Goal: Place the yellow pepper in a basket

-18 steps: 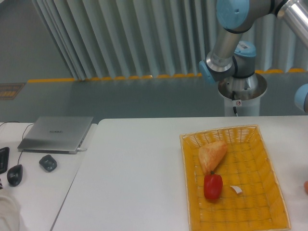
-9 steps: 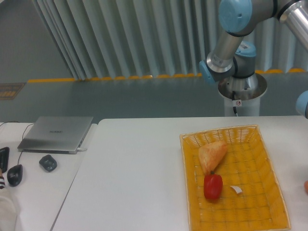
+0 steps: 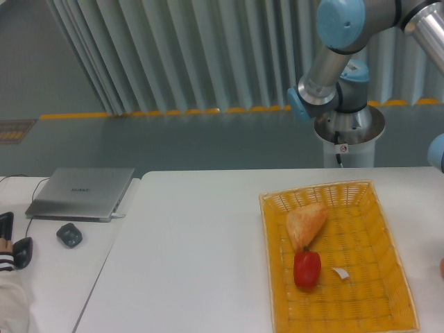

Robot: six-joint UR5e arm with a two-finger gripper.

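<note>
The basket (image 3: 388,270) is a large yellow-orange wicker tray on the right half of the white table. Inside it lie a tan triangular bread piece (image 3: 306,223), a red pepper (image 3: 306,269) and a small white scrap (image 3: 340,273). The yellow pepper is out of view. Only the upper links of the arm (image 3: 340,62) show at the top right; the gripper itself is outside the frame. A sliver of something orange (image 3: 441,265) shows at the right edge.
A closed grey laptop (image 3: 82,192) sits on the adjacent table at left, with a small dark device (image 3: 69,234) and a black mouse (image 3: 22,251) near it. A person's sleeve and hand (image 3: 8,291) are at the bottom left corner. The robot's base pedestal (image 3: 349,139) stands behind the table.
The arm's upper link has shifted slightly to the right and the joint at the right edge has moved further out of frame. The person's hand has come to the mouse.
</note>
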